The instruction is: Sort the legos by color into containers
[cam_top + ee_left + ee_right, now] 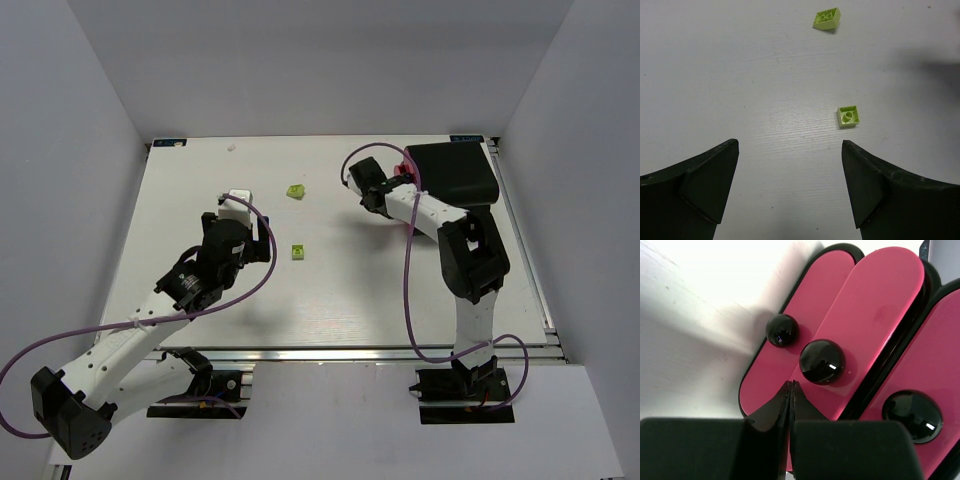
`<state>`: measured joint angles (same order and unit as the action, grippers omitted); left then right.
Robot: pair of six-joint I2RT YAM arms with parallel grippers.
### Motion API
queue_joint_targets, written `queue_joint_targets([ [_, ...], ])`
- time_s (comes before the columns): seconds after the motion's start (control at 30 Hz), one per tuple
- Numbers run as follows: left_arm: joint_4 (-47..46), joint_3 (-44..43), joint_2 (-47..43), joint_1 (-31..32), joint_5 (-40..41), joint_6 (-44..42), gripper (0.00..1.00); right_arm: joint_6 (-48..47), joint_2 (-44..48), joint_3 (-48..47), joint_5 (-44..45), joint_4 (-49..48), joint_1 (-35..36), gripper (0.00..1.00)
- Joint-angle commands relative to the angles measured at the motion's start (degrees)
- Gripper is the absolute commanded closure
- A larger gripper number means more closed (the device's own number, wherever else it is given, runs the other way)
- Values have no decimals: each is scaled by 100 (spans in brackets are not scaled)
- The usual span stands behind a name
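Two lime-green legos lie on the white table, one just ahead of my left gripper's right finger and another farther off. My left gripper hovers over bare table, open wide with nothing between its fingers. The containers are a black stack at the back right, with magenta fronts and round dark knobs. My right gripper is shut and empty. Its tips sit right against a magenta front, just below the middle knob.
Grey walls enclose the table on the left, back and right. A purple cable hangs along the right arm and another loops beside the left arm. Two further knobs show on the neighbouring fronts.
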<state>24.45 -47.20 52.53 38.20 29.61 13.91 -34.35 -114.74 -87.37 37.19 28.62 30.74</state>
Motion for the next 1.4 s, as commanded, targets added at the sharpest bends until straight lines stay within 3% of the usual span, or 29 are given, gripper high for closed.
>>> queue_joint_targets([
  [0.0, 7, -61, -138, -14, 98, -29, 7, -125, 338, 115, 298, 12, -103, 100],
  [0.5, 7, -52, -147, -14, 107, -38, 7, -256, 505, 282, 280, 195, -262, 99],
  [0.57, 16, -53, -156, -14, 107, -38, 7, -265, 566, 221, -245, 441, -201, 94],
  [0.73, -10, -44, -191, -14, 72, -38, 7, -720, 742, -183, -2326, 1661, -69, 65],
  [0.83, -28, -35, -191, -14, 72, -46, 7, -1291, 847, -105, -2708, 1753, 45, 55],
  [0.93, -28, -26, -173, -14, 63, -38, 7, -1941, 901, 176, -2455, 1498, 168, 35],
  [1.03, -36, -26, -147, -14, 80, -38, 7, -2382, 664, 265, -1570, 1216, 344, 26],
  [1.13, -28, -17, -138, -14, 98, -38, 7, -3024, 260, 134, -838, 1076, 432, 22],
  [1.37, -19, -17, -68, -14, 142, -47, 6, -3710, -250, -122, -494, 751, 433, 24],
])
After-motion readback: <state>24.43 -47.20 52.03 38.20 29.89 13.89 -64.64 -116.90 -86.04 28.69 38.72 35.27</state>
